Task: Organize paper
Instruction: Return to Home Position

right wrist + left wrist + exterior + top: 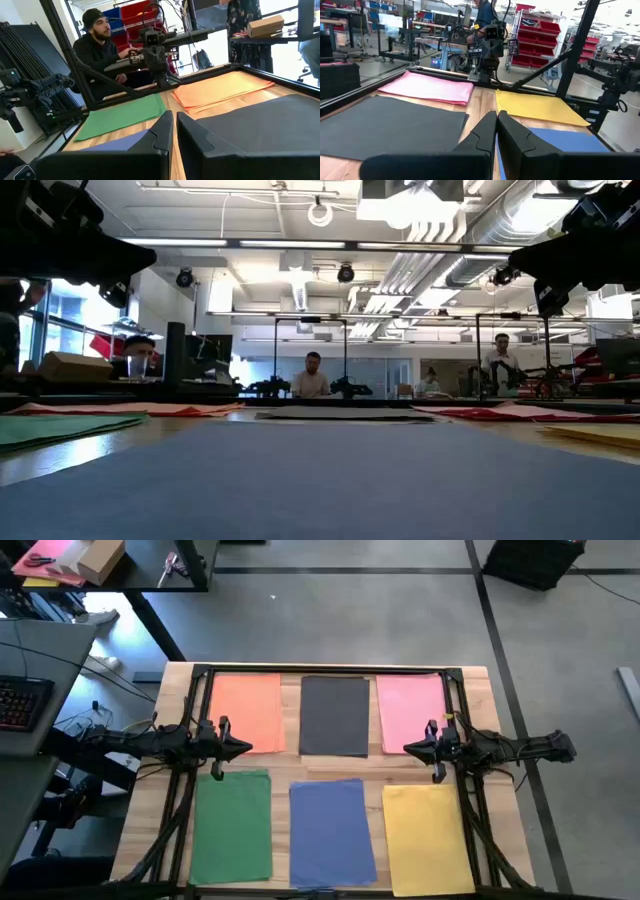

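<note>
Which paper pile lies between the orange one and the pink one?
The dark grey pile, middle of the upper row in the high view; the blue pile is also central, but in the lower row.

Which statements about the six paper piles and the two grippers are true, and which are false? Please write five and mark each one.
1. In the high view, the dark grey paper lies between the orange paper and the pink paper. True.
2. The green pile lies directly below the pink one. False: the green paper lies below the orange paper; the yellow paper lies below the pink paper.
3. The blue paper is the middle pile of its row. True.
4. The left arm holds an orange sheet. False: the left gripper is shut, with no sheet between its fingers.
5. The right gripper is shut and points toward the left gripper. True.
</note>
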`<state>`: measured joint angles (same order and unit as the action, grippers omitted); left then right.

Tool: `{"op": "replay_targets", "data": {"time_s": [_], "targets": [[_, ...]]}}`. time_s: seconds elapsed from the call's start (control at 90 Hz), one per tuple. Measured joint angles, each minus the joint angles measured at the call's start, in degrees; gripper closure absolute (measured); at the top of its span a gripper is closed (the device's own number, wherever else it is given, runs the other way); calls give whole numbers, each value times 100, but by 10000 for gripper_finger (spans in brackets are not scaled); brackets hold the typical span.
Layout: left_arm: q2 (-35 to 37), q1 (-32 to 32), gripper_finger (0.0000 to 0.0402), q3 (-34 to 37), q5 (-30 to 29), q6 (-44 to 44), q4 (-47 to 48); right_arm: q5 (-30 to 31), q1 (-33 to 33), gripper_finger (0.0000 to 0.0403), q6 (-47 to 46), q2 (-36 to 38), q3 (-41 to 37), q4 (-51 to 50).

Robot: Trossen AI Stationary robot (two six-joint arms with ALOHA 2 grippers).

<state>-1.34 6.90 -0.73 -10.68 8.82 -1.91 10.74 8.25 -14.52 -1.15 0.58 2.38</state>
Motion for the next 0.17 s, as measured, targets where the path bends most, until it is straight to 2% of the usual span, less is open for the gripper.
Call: {"op": "replay_targets", "data": {"time_s": [0.167], "targets": [[0,0,402,0,0,2,0,0,0,396,0,0,0,-1]]}}
